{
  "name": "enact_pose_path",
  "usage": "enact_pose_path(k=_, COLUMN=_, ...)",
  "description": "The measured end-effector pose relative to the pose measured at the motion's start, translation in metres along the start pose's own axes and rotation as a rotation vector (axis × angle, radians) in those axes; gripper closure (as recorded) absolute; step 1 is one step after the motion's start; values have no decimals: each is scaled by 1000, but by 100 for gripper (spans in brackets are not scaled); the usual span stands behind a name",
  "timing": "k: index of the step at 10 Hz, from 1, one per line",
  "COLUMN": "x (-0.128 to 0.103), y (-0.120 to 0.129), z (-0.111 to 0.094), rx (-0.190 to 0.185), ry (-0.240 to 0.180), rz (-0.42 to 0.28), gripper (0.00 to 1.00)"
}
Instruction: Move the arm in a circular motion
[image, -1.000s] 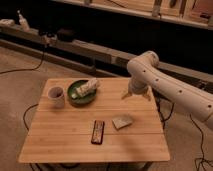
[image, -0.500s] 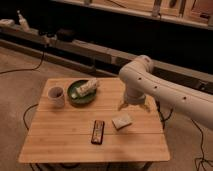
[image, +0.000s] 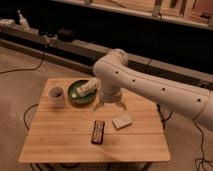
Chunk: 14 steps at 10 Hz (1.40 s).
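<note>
Worktop of pale wooden slats (image: 65, 145) under a thick cream-white robot arm with dark dots (image: 150, 85), which enters from the right and bends down over the middle. Round green plate (image: 80, 101) at rear left; two-finger gripper (image: 110, 105) just beside its right rim, pointing down — jaws spread apart. Smaller items — white mug (image: 56, 96), black rectangular remote (image: 98, 132), pale flat block (image: 122, 121).

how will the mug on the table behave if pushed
The mug looks rigid and squat, so it would probably slide on the smooth wooden table rather than tip. It seems ceramic, so likely heavyish and breakable if knocked off the nearby edge. The tool hangs beside the green bowl, apart from the mug.
</note>
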Motion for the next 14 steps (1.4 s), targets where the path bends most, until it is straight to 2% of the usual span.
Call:
enact_pose_path(k=1, x=17, y=-2, z=-2, rx=12, ry=31, rz=-13, gripper=20)
enact_pose_path(k=2, x=44, y=8, z=-4, rx=9, ry=88, rz=-27, gripper=20)
enact_pose_path(k=4, x=74, y=32, z=-3, rx=-19, ry=153, rz=-34, gripper=20)
enact_pose_path(k=6, x=90, y=76, z=3, rx=-60, ry=190, rz=5, gripper=20)
enact_pose_path(k=8, x=85, y=126, z=15, rx=-99, ry=183, rz=84, gripper=20)
enact_pose_path(k=10, x=68, y=163, z=32, rx=-120, ry=147, rz=168, gripper=20)
enact_pose_path(k=12, x=44, y=182, z=44, rx=-134, ry=96, rz=229, gripper=20)
enact_pose_path(k=14, x=16, y=188, z=44, rx=-150, ry=54, rz=279, gripper=20)
